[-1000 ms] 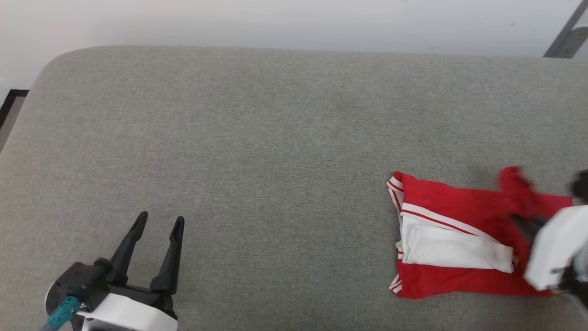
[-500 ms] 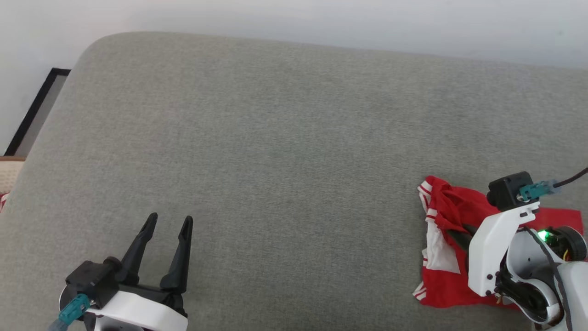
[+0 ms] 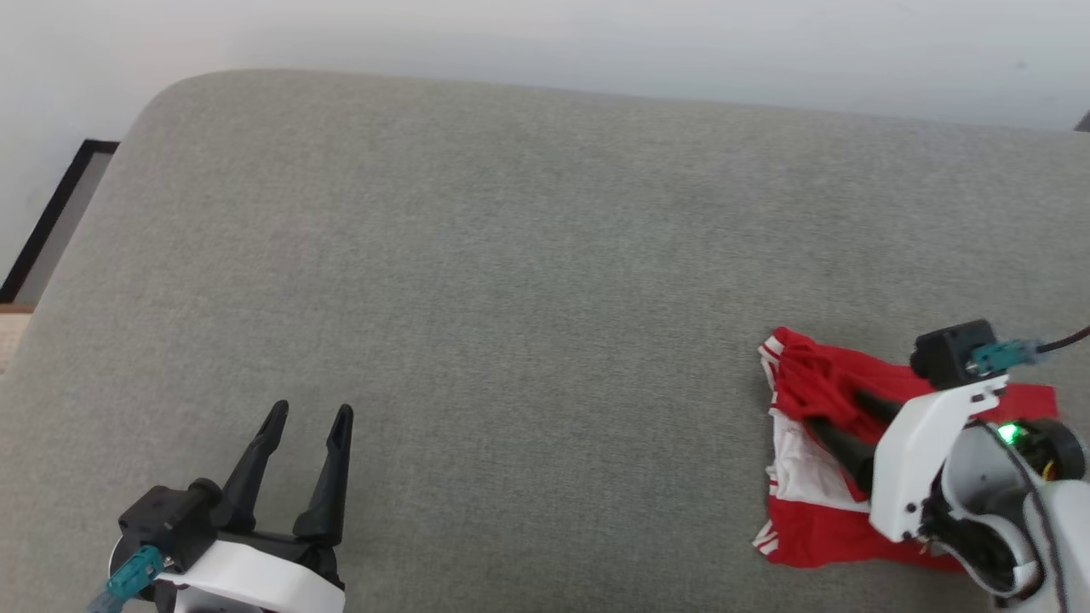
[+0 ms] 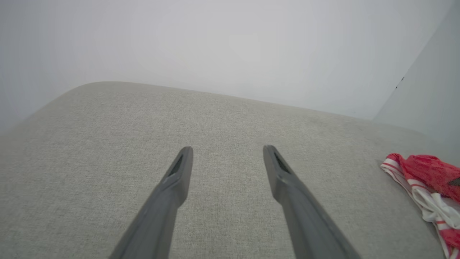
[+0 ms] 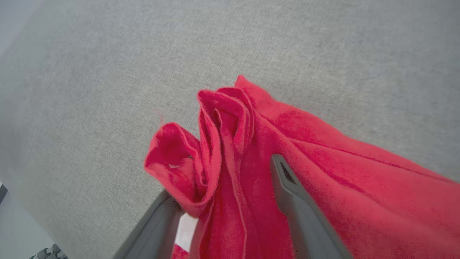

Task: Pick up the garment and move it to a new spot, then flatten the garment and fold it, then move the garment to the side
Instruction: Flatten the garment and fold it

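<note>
The garment (image 3: 817, 536) is a red jersey with white sleeves and striped trim, lying crumpled at the right end of the grey cushion (image 3: 511, 298). Its "23" print is hidden. My right gripper (image 3: 833, 407) rests on it, open, with its two dark fingers spread. In the right wrist view a raised bunch of red cloth (image 5: 215, 144) sits between the fingers (image 5: 287, 187) of that gripper (image 5: 222, 176). My left gripper (image 3: 312, 407) hovers open and empty over bare cushion at the lower left, far from the garment. The left wrist view has this gripper (image 4: 226, 147) open and the garment (image 4: 427, 172) at its right edge.
A pale wall (image 3: 545, 34) runs behind the cushion's far edge. A dark-framed panel (image 3: 51, 213) stands on the floor past the cushion's rounded left corner. Broad bare cushion lies between the two grippers.
The head camera has shifted. The garment went from a flat fold to a crumpled heap, its red edge pulled leftward by the right gripper. That gripper's fingers have since spread apart. The left gripper held still.
</note>
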You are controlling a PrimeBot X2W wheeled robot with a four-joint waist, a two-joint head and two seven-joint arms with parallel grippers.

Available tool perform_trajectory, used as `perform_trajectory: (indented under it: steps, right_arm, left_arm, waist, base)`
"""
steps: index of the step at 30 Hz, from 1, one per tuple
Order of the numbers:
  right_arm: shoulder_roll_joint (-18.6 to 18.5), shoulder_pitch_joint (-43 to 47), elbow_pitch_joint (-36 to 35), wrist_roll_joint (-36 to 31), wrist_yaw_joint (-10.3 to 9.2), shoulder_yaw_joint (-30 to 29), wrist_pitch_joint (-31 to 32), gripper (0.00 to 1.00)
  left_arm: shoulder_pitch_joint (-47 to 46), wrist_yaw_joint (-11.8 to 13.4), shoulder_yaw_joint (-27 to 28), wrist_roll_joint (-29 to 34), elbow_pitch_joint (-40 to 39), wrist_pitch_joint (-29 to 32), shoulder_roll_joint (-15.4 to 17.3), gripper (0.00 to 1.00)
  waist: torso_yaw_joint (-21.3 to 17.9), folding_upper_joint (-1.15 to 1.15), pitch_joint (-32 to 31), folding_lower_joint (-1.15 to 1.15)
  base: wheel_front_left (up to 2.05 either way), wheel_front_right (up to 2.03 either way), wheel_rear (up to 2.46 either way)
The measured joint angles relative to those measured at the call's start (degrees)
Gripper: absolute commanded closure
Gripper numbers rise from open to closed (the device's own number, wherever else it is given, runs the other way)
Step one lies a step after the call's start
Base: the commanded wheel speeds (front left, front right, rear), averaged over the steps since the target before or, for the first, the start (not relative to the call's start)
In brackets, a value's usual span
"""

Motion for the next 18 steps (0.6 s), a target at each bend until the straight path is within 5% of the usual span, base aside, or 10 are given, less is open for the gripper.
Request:
perform_trajectory:
  steps: [9, 18]
  right_arm:
    - [-2.1, 0.3, -1.4, 1.1, 0.01, -5.5, -2.9, 0.00]
    - [-3.3, 1.0, 7.3, 2.8, 0.01, -8.6, -20.4, 0.00]
  left_arm:
    - [0.2, 0.0, -0.8, -0.4, 0.2, 0.0, 0.3, 0.00]
    - [0.3, 0.0, -1.7, -0.7, 1.8, 0.0, -0.2, 0.00]
  waist:
    - [-3.2, 0.00, -1.6, 0.00]
    - [-5.8, 0.00, -4.3, 0.00]
  base:
    - [0.00, 0.00, 0.00]
    - [0.00, 0.00, 0.00]
